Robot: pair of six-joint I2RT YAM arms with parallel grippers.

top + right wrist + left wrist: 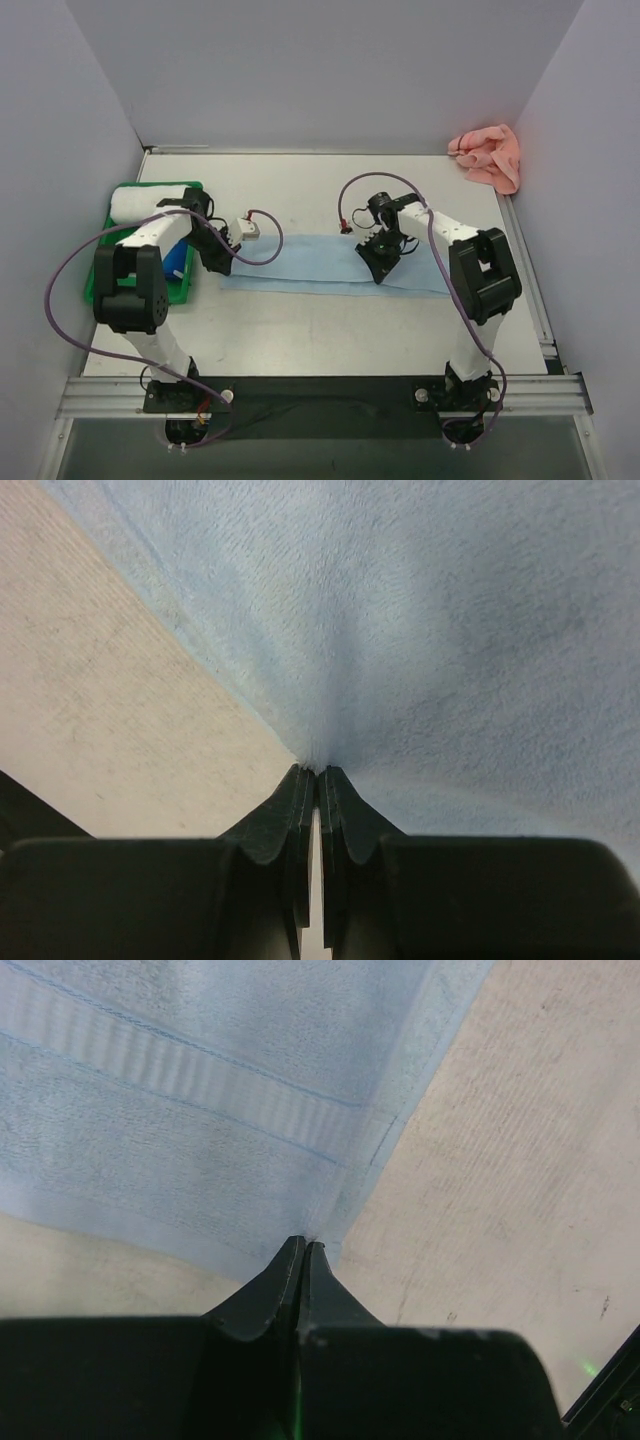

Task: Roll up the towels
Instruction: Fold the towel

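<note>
Top external view: at the left, a green bin [180, 293] held a white rolled towel [150, 202]. The left jaws were clamped on a left-end corner of the light blue towel [320, 265], which lay flat as a long strip across the desk [300, 330]. The right jaws were clamped on puckered cloth right of its middle. The salmon pink towel [488, 157] lay crumpled at the far right. Step in hand, as judged: drawing the strip's top layer into line with the layer below. The next move calls for laying the top layer's front edge even with the lower one and letting go.
</note>
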